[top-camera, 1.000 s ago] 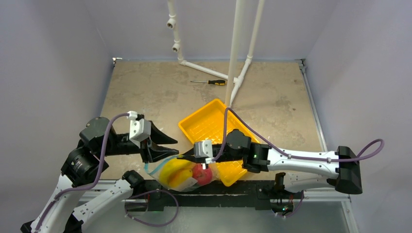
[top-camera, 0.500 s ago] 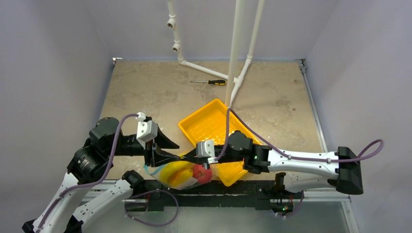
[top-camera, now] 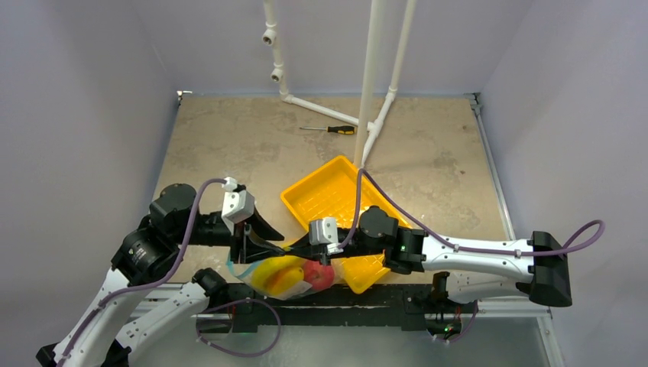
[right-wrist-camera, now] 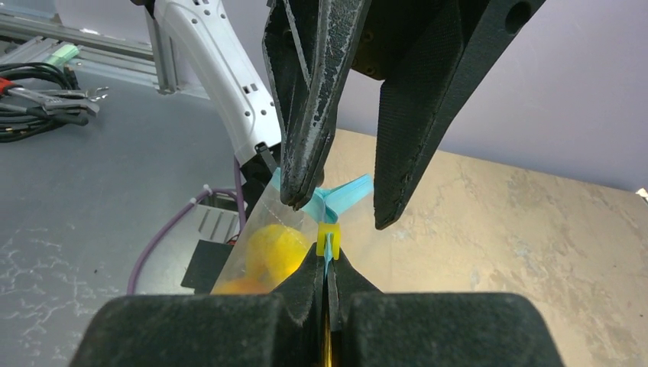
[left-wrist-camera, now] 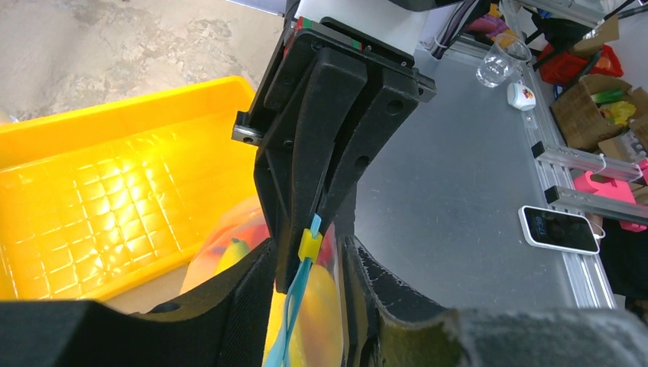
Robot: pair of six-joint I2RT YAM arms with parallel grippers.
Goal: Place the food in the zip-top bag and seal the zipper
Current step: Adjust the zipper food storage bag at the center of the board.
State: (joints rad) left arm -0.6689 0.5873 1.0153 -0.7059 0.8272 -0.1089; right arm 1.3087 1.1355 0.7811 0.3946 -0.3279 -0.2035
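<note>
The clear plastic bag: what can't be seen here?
- Fruit count: top view, left gripper and right gripper cover the clear plastic bag's mouth; only yellow fruit and red apple show.
- Teal-blue zipper strip, sealed or not: left wrist view's bottom edge cuts it; right wrist view, the right gripper hides most.

You can count one left gripper (top-camera: 283, 237), one right gripper (top-camera: 296, 246), one zip-top bag (top-camera: 279, 278), one red apple (top-camera: 319, 274), one yellow gridded tray (top-camera: 321, 195) and one screwdriver (top-camera: 330, 129).

I see a yellow tray (top-camera: 321, 191) with little squares, a clear zip-top bag (top-camera: 243, 269) with a blue zipper (right-wrist-camera: 348, 195), and yellow and red food (top-camera: 283, 274).
</note>
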